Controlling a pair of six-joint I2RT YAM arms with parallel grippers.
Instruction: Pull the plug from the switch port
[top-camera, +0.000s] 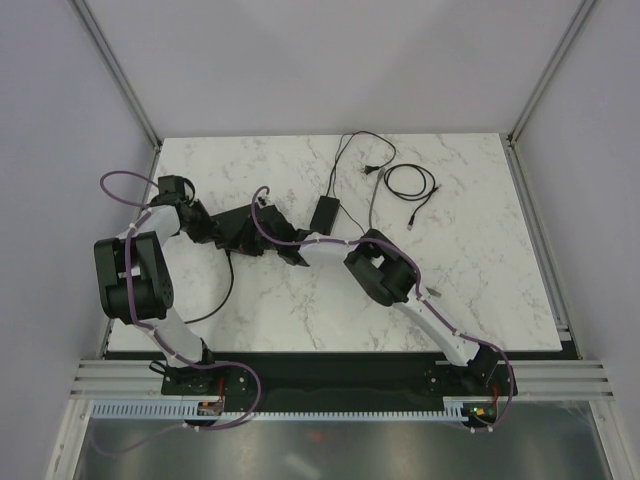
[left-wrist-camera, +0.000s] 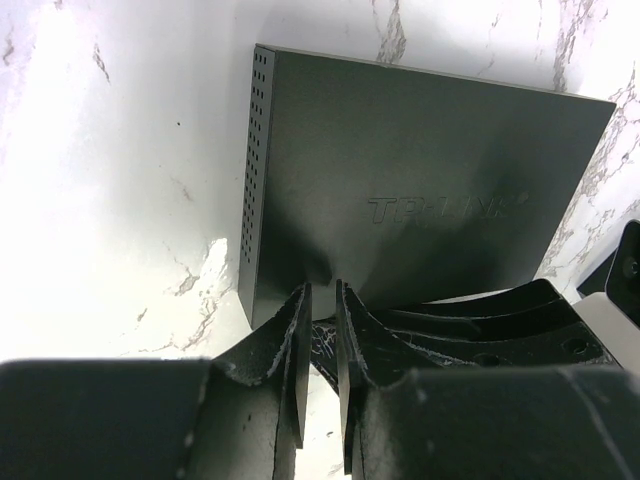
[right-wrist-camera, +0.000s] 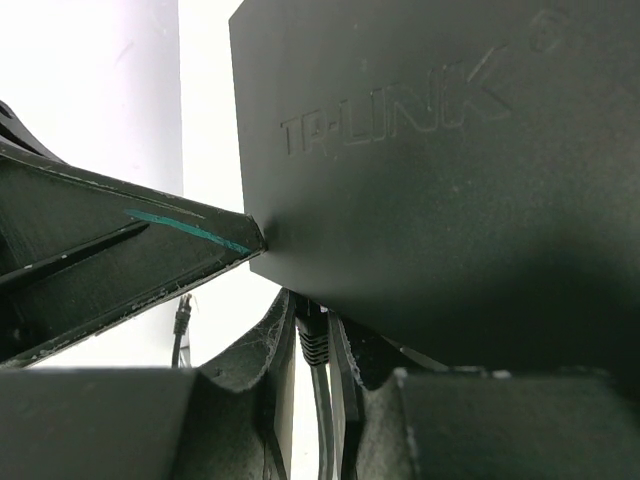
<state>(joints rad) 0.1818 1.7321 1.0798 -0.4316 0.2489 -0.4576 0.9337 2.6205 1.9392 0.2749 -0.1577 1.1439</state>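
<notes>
Gripping, right arm: the right gripper is drawn in on the plug. The ribbed black boot sits between the two fingers, and its cable runs back toward the wrist.
Plug position: between the right fingertips. Its front end passes under the near edge of the switch, and whether it is seated in a port is hidden.
Left arm: the left gripper has its fingers almost together, with a thin slit between them. The tips rest against the near edge of the switch. Cannot tell whether anything is pinched.
Cross-check, right wrist view: one left finger, marked with a teal streak, touches the switch's corner just to the left of the right gripper's tips.
Switch position: flat on the marble table, with the TP-LINK face up. It extends away from the left gripper's tips, with its vent-hole side to that gripper's left. In the top view it lies between the two grippers.
Loose connector: in the background, well away from the right gripper.
Power adapter: beyond the right gripper and apart from it.
Coiled cable: farther out, well apart from both grippers.
</notes>
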